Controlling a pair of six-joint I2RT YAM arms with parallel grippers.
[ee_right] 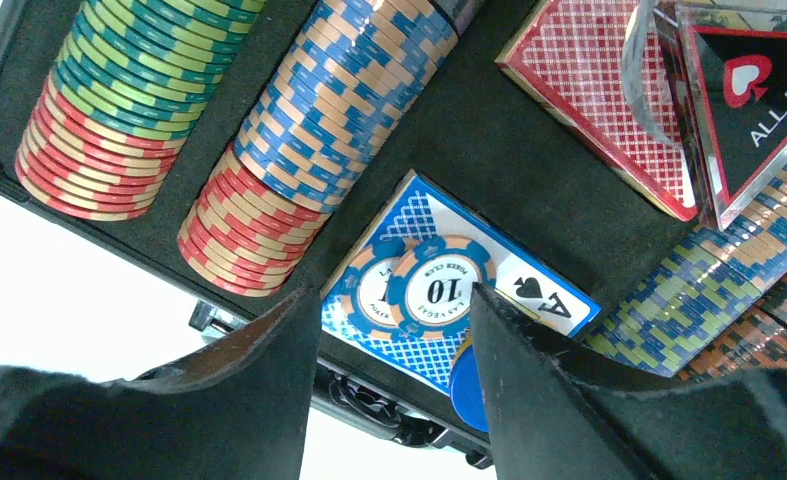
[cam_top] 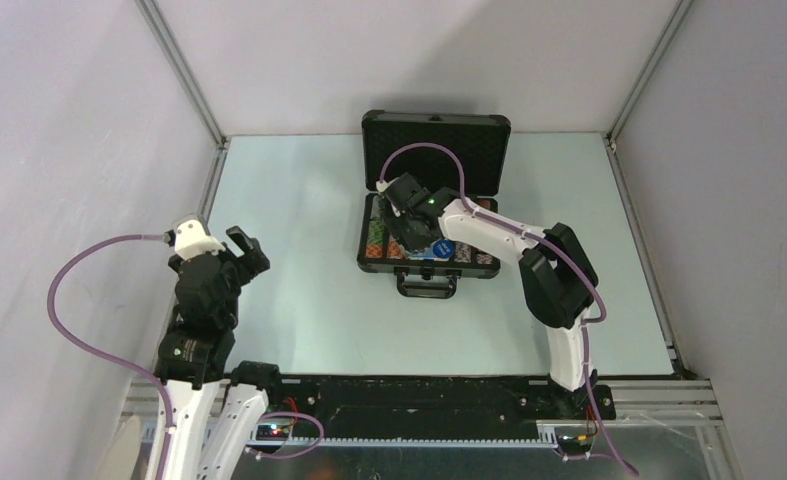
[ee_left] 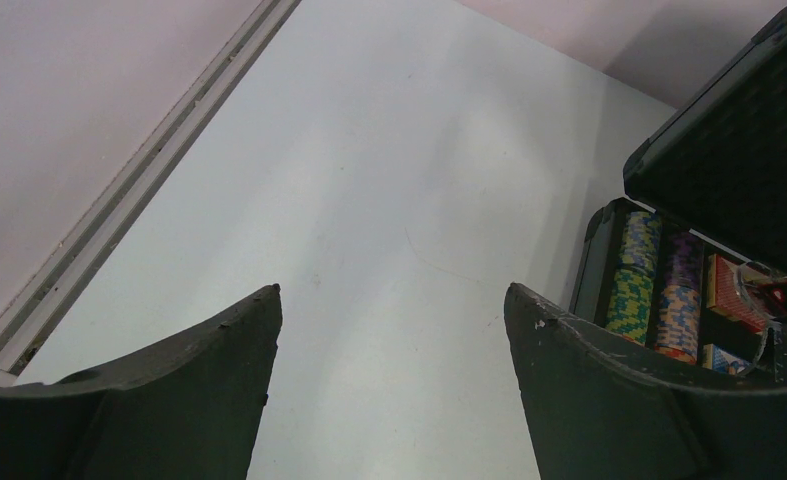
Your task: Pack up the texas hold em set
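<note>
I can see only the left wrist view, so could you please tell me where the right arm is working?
Observer: The right gripper hangs low over the open case, above its middle section.
Operator: Thank you. Is it gripping anything?
Observer: Its jaws stand apart, and I see nothing clamped. Below the gap lies a blue card pack.
Operator: Which way does the case's handle face?
Observer: The handle is on the case's near edge, facing the arms' bases.
</note>
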